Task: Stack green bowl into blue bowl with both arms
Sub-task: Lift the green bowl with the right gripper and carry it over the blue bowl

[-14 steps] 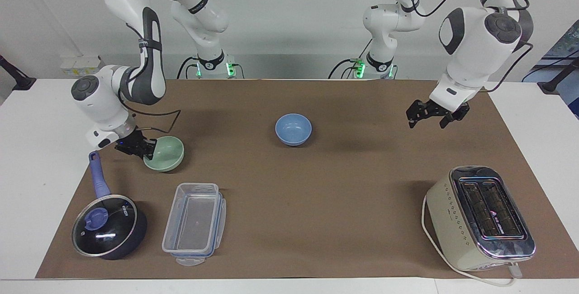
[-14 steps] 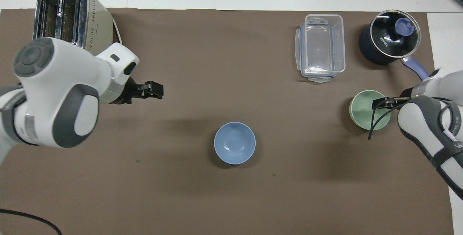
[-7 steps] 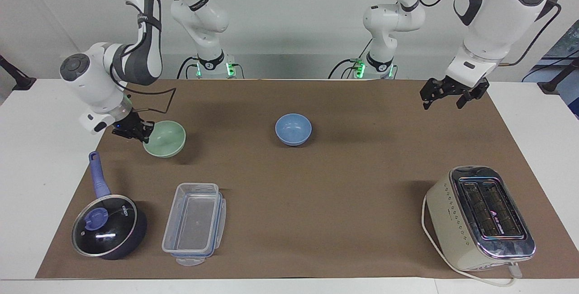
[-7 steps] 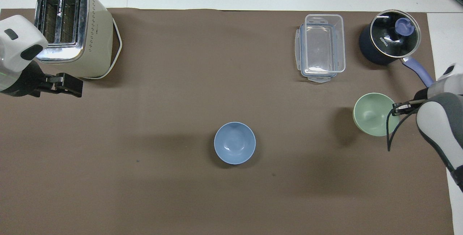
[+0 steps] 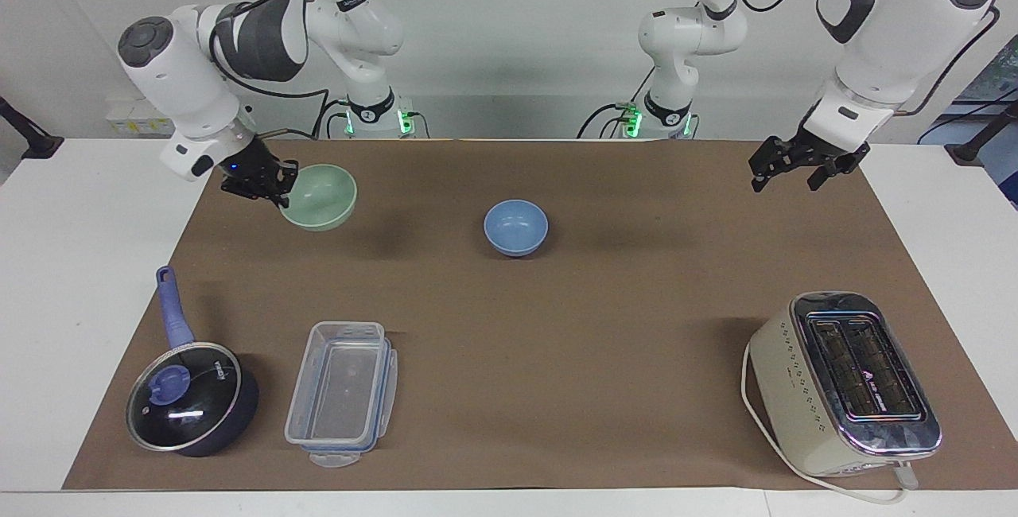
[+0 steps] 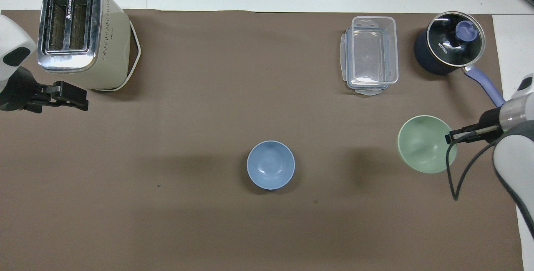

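Observation:
The pale green bowl hangs tilted in the air over the brown mat at the right arm's end of the table. My right gripper is shut on its rim; it shows in the overhead view at the edge of the green bowl. The periwinkle-blue bowl stands upright and empty at the mat's middle, also seen from overhead. My left gripper is open and empty, raised over the mat's edge at the left arm's end, beside the toaster in the overhead view.
A cream toaster stands at the left arm's end, farther from the robots. A dark blue saucepan with glass lid and a clear rectangular container stand at the right arm's end, farther from the robots than the green bowl.
My right gripper has lifted the green bowl off the mat and carried it up and toward the blue bowl. My left arm has risen and drawn back toward its end of the table.

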### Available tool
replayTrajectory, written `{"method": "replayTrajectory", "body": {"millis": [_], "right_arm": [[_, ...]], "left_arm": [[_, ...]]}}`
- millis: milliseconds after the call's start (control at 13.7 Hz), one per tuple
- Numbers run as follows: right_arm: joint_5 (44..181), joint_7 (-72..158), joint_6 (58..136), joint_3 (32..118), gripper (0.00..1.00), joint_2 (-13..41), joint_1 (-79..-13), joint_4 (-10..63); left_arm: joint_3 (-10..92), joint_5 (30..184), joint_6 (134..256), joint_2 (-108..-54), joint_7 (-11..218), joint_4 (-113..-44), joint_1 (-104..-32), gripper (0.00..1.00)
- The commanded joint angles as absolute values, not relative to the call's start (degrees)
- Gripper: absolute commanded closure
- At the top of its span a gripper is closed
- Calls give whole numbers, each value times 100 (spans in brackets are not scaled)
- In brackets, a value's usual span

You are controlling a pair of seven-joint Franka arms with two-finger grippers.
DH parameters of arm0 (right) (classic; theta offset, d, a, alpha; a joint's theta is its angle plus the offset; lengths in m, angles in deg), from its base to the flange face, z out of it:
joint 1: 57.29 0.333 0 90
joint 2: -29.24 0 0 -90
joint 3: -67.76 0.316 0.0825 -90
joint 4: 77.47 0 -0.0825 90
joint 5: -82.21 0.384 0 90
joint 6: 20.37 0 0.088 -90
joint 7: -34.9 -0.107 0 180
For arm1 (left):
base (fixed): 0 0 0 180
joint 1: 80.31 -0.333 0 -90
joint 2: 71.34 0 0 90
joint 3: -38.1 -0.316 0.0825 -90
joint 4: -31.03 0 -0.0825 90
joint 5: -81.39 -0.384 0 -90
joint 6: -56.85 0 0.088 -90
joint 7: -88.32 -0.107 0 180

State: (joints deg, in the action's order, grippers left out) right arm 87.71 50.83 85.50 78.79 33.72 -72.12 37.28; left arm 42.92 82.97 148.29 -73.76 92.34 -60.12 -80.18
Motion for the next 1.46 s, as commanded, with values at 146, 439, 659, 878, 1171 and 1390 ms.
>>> {"method": "replayTrajectory", "body": {"millis": [146, 439, 659, 878, 1171, 1390], "right_arm": [[8863, 3617, 9203, 7892, 100, 3355, -5864, 3828], [8863, 2413, 9538, 7892, 100, 3048, -4686, 3837], [8863, 2119, 9907, 7892, 100, 2793, -4297, 3846], [8854, 1847, 10311, 7892, 100, 2617, -3971, 4030], [8854, 1750, 10541, 7892, 100, 2397, -3769, 4197], [8854, 1767, 10759, 7892, 100, 2379, -3769, 4399]], "left_arm": [[4346, 8367, 14791, -7301, 9219, -6029, -8190, 0], [4346, 8367, 14782, -7310, 9219, -6029, -8190, 0], [4346, 8367, 14791, -7310, 9219, -6029, -8190, 0], [4346, 8367, 14782, -7310, 9219, -6029, -8190, 0], [4346, 8367, 14782, -7310, 9219, -6029, -8190, 0], [4346, 8367, 14791, -7301, 9219, -6029, -8190, 0]]}}
